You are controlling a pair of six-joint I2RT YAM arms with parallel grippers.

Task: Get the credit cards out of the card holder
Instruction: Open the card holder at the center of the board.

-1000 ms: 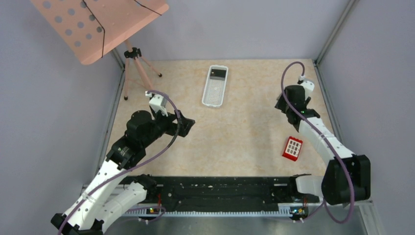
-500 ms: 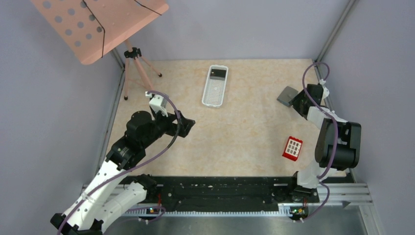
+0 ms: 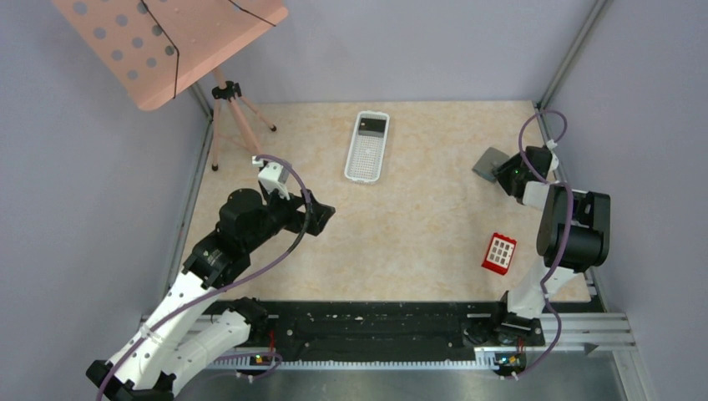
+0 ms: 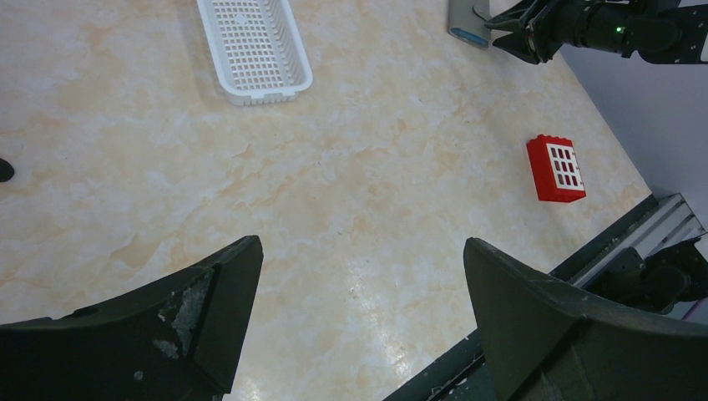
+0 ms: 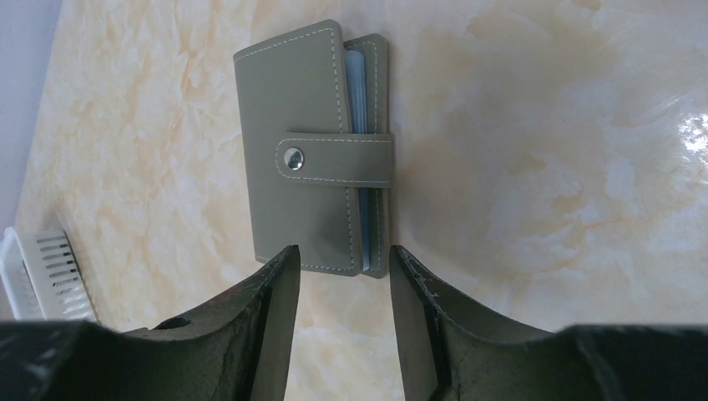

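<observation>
Red block [image 3: 499, 252], white panel with dark squares on its face: it lies nearest my bases, well to the right of the white basket [image 3: 365, 163] and nearer than it. I judge it not a card from the holder.

My left gripper [image 4: 361, 246] hangs near-left of the basket, jaws spread wide and empty.

The card holder [image 5: 300, 134] lies flat on the table, well to the right of the basket and level with its near end. It is folded shut. My right gripper [image 5: 338, 255] sits on the holder's side away from the basket, jaws part-way apart, tips at its short near edge. I see nothing grasped.

Handling, by judgement:
- The holder is light, thin and soft-covered. It will flex under a pinch and slide on the smooth table if pushed.
- The strap [image 5: 342, 159] is fastened by a snap stud [image 5: 292, 160]. Pin the body with one gripper and lift the strap at the stud end.
- Pale blue leaves [image 5: 357, 92] show at the open long edge. I cannot tell cards from pockets.
- Cards should be stiff and slick; pinch an exposed edge squarely.
</observation>
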